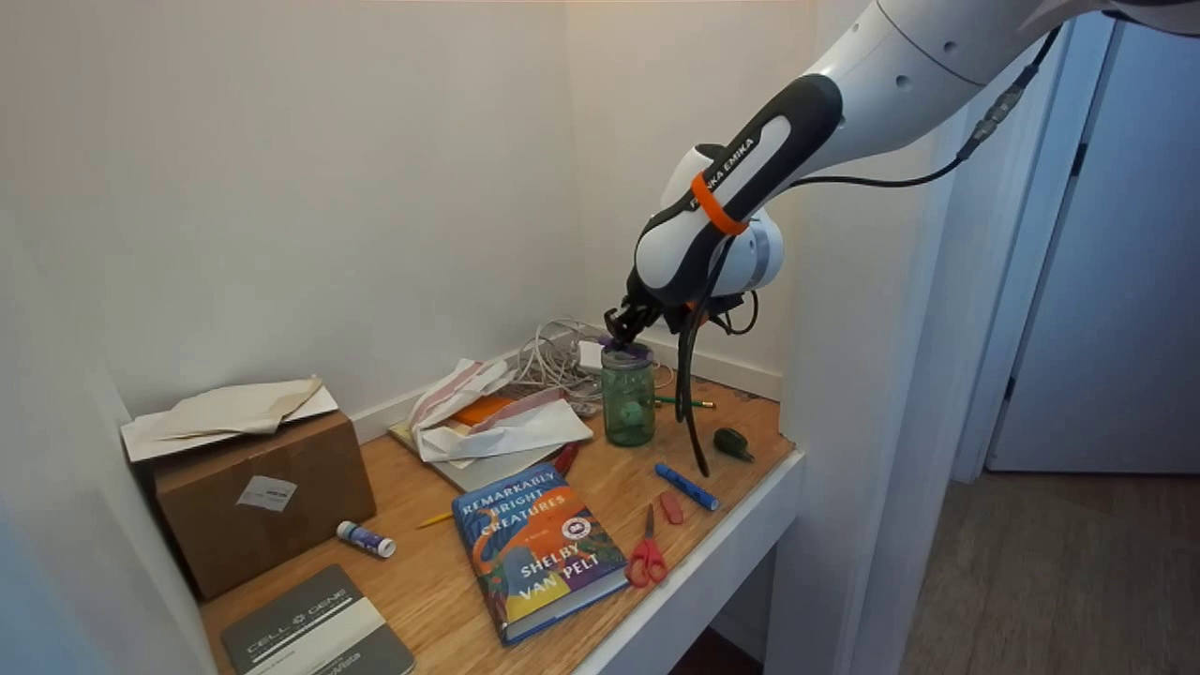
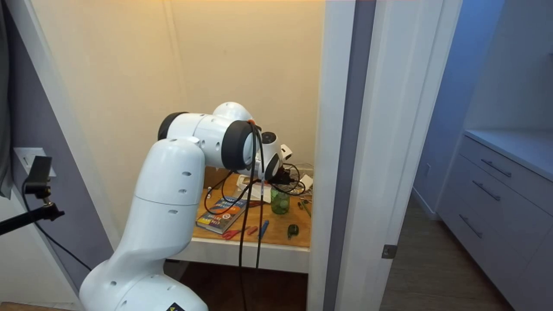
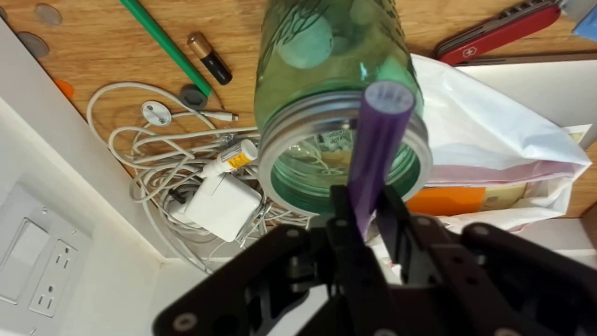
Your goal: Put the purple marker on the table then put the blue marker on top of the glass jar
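Fingers (image 3: 394, 214) pinch purple marker (image 3: 377, 149) over glass jar (image 1: 628, 403). In an exterior view, blue marker (image 1: 687, 487) lies apart at jar's five o'clock, near table edge (image 1: 703, 586).

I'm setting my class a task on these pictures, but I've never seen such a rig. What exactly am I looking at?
This is a white robot arm; its black gripper grasps things. Two pictures look on from outside; the close-up is the arm's own wrist view. The gripper holds the purple marker at the open mouth of the glass jar; whether they touch is unclear. On the wooden table lie the blue marker, scissors and a book, among other things.
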Motion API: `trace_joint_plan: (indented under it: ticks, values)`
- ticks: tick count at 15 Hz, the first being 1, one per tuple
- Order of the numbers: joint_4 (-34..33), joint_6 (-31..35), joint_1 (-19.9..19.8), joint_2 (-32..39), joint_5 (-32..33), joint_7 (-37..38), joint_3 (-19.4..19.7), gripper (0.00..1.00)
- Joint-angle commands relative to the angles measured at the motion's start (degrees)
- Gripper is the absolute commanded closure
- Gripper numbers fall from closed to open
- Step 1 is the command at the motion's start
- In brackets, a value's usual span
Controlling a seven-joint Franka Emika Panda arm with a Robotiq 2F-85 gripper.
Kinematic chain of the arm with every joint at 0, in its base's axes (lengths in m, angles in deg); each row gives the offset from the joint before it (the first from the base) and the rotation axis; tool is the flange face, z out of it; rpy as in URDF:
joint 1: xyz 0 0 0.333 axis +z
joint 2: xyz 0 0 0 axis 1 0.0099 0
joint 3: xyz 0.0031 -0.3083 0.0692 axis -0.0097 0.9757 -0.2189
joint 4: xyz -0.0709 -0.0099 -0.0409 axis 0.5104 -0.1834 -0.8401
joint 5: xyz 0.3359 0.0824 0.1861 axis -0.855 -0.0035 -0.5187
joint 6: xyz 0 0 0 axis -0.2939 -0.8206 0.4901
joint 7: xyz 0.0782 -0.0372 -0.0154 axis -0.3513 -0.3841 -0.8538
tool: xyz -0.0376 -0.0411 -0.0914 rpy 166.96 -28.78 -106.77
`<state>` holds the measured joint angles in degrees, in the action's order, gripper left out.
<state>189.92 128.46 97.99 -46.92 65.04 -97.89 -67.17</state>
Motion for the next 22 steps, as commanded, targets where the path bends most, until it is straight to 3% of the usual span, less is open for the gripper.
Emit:
trace_joint_plan:
  ticks: [1, 6, 13, 16, 22]
  values:
    - [0.68, -1.33, 0.6, -1.62, 1.65, 2.75, 0.51, 0.96]
    - [5.15, -2.49, 0.02, -6.6, 0.65, 2.37, -2.04, 0.96]
    - [14.33, -9.48, -2.79, -12.95, -6.38, -0.24, -10.08, 0.96]
    - [16.46, -10.59, -2.41, -12.34, -8.41, 0.07, -11.05, 0.96]
    - [16.67, -4.74, -2.23, -5.77, -7.64, 0.34, -10.47, 0.96]
